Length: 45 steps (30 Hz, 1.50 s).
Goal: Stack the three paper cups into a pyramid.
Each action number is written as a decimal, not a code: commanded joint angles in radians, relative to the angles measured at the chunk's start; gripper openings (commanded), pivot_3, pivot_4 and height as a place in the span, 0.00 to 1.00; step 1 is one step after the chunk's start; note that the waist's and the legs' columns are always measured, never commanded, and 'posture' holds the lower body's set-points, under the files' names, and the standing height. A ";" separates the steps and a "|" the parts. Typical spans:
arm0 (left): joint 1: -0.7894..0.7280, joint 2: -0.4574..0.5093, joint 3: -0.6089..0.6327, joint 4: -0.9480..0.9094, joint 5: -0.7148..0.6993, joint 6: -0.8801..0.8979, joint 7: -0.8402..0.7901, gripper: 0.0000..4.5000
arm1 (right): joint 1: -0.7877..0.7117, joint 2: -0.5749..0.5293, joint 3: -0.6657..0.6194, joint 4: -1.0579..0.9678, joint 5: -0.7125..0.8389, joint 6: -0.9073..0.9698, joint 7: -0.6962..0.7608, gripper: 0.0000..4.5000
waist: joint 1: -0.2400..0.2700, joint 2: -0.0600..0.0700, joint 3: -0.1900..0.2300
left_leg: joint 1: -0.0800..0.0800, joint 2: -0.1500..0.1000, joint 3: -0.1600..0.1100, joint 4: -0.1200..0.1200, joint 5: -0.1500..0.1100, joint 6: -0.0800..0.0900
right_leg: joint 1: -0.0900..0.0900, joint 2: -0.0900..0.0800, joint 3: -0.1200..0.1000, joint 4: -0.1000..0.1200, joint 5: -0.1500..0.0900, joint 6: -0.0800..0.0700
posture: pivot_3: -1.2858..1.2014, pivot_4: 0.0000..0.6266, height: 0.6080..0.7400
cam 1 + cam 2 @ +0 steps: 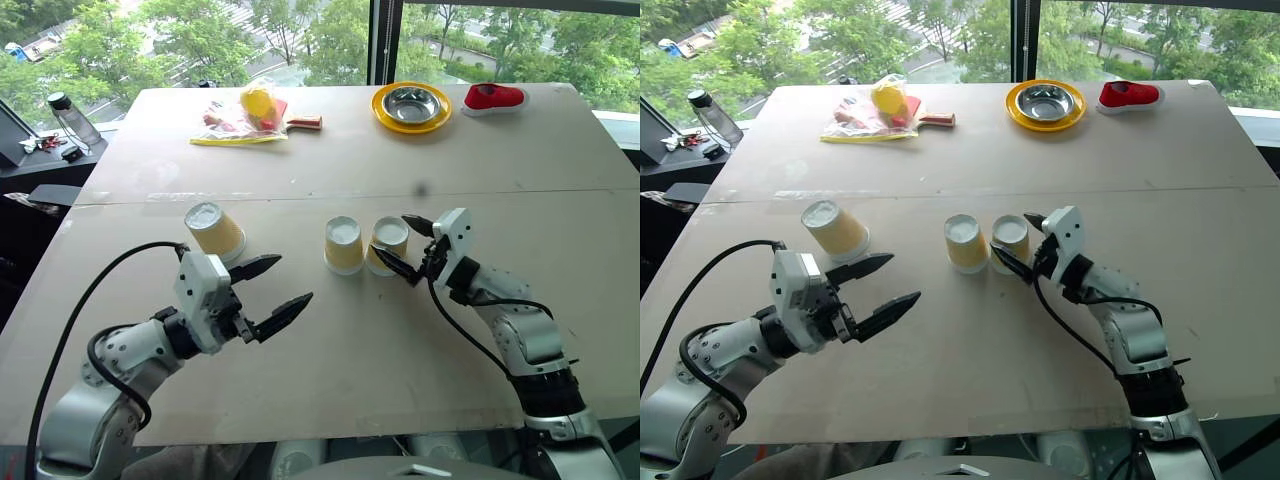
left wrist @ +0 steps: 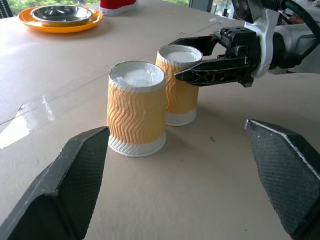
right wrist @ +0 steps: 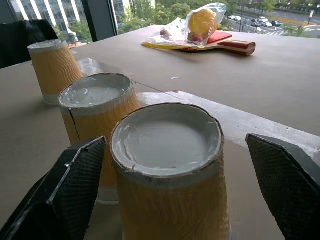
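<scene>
Yellow-tan paper cups, I count three, all upside down on the pale tabletop (image 1: 330, 380), none stacked. Going left to right, my left gripper (image 1: 282, 290) hangs low over the near left part of the table with its two black fingers spread wide and nothing between them. Just beyond it stands the first cup (image 1: 214, 230), alone and well apart from the others. Near the middle, the second cup (image 1: 343, 245) and the third cup (image 1: 388, 244) stand side by side, just about touching. My right gripper (image 1: 403, 246) sits at that third cup, its fingers parted to either side of it; in the right wrist view the cup stands between the pads with clear gaps both sides, so it is not clamped.

Along the far edge I count one clear bag with something yellow in it (image 1: 255, 108) lying over one red paddle (image 1: 296, 121), then one steel bowl (image 1: 412, 103) on one yellow plate (image 1: 384, 114), then one red shoe (image 1: 493, 97).
</scene>
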 commanded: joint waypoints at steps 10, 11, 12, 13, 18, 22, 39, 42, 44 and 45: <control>0.031 -0.194 0.100 0.029 0.200 -0.179 0.292 1.00 | 0.200 -0.231 -0.237 -0.159 0.308 -0.129 0.409 0.98 | 0.009 0.000 0.000 | 0.001 0.000 -0.001 0.000 0.000 0.000 | 0.002 0.000 -0.001 0.000 0.000 0.000 | 0.52 0.24 1.00; 0.014 -0.200 0.104 0.053 0.223 -0.194 0.312 1.00 | 0.211 -0.249 -0.253 -0.164 0.343 -0.113 0.430 0.98 | 0.017 0.000 0.000 | 0.001 0.000 -0.001 0.000 0.000 0.000 | 0.002 0.000 -0.001 0.000 0.000 0.000 | 0.52 0.24 1.00; -0.015 -0.206 0.112 0.088 0.248 -0.209 0.339 1.00 | 0.219 -0.270 -0.272 -0.174 0.381 -0.102 0.456 0.98 | 0.019 0.000 -0.001 | 0.001 -0.001 -0.001 0.001 0.000 0.000 | 0.003 0.000 -0.001 0.000 0.000 0.000 | 0.52 0.24 1.00; -0.045 -0.209 0.117 0.121 0.269 -0.222 0.359 1.00 | 0.229 -0.291 -0.289 -0.186 0.416 -0.091 0.485 0.98 | 0.022 0.000 -0.001 | 0.001 -0.001 -0.001 0.001 0.000 0.000 | 0.003 0.000 -0.001 0.000 0.000 0.000 | 0.52 0.24 1.00; -0.134 -0.208 0.108 0.237 0.309 -0.267 0.372 1.00 | 0.251 -0.315 -0.340 -0.231 0.554 -0.045 0.527 0.98 | 0.023 -0.003 -0.002 | 0.001 -0.001 -0.002 0.003 0.000 0.000 | 0.004 0.001 -0.002 0.000 0.000 0.000 | 0.52 0.24 1.00; -0.202 -0.206 0.093 0.352 0.331 -0.313 0.361 1.00 | 0.258 -0.280 -0.375 -0.256 0.627 -0.054 0.514 0.98 | 0.025 -0.003 -0.002 | 0.001 -0.001 -0.002 0.003 0.000 0.000 | 0.004 0.001 -0.002 0.000 0.000 0.000 | 0.52 0.24 1.00; -0.413 -0.212 0.034 0.655 0.362 -0.440 0.335 1.00 | 0.248 -0.288 -0.414 -0.398 0.662 0.007 0.319 0.98 | 0.024 -0.004 -0.003 | 0.001 -0.001 -0.003 0.005 0.000 0.000 | 0.004 0.001 -0.003 0.001 0.000 0.000 | 0.52 0.24 1.00; -0.416 -0.215 0.035 0.663 0.363 -0.435 0.346 1.00 | 0.243 -0.288 -0.414 -0.390 0.660 0.014 0.313 0.98 | 0.025 -0.004 -0.003 | 0.000 -0.001 -0.003 0.005 0.000 0.000 | 0.004 0.001 -0.003 0.001 0.000 0.000 | 0.52 0.24 1.00; -0.421 -0.217 0.034 0.675 0.364 -0.434 0.353 1.00 | 0.242 -0.289 -0.412 -0.379 0.651 0.012 0.318 0.98 | 0.025 -0.004 -0.003 | 0.000 -0.001 -0.003 0.005 0.000 0.000 | 0.004 0.000 -0.003 0.001 0.000 0.000 | 0.52 0.24 1.00; -0.423 -0.217 0.033 0.680 0.364 -0.435 0.354 1.00 | 0.242 -0.290 -0.411 -0.374 0.651 0.014 0.321 0.98 | 0.025 -0.004 -0.003 | 0.000 -0.001 -0.003 0.005 0.000 0.000 | 0.004 0.001 -0.003 0.001 0.000 0.000 | 0.52 0.24 1.00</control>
